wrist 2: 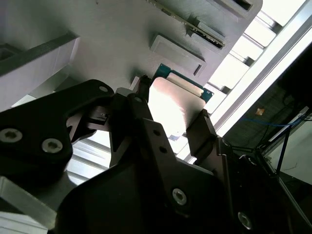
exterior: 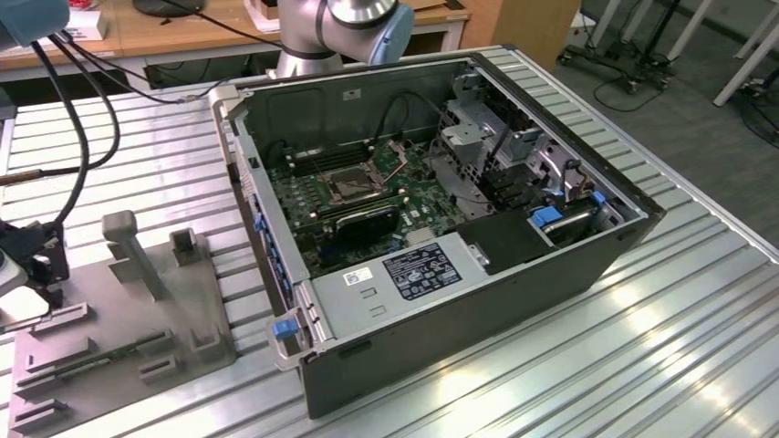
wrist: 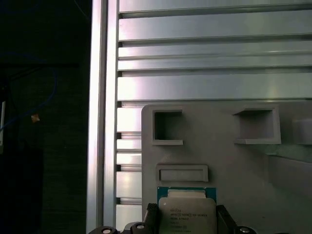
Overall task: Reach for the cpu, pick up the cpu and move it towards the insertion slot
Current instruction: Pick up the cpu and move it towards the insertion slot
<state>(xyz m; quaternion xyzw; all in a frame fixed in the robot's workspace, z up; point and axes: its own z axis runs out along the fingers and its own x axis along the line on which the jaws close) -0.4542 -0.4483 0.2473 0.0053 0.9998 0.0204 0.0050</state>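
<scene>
In both wrist views the cpu, a small square chip with a pale metal top and a thin teal-green edge, sits between my two dark fingers over the grey tray. My gripper is shut on it, one finger against each opposite side. In the exterior view the gripper is at the far left, above the tray's left edge. The insertion slot, a square socket with a metal frame, lies on the green board inside the open computer case, well to the exterior view's right of the gripper.
The tray carries raised blocks and a tall post. The case's metal wall stands between tray and board. Black cables hang from the arm at the exterior view's left. A drive cage sits beside the socket. The ribbed metal table runs around the case.
</scene>
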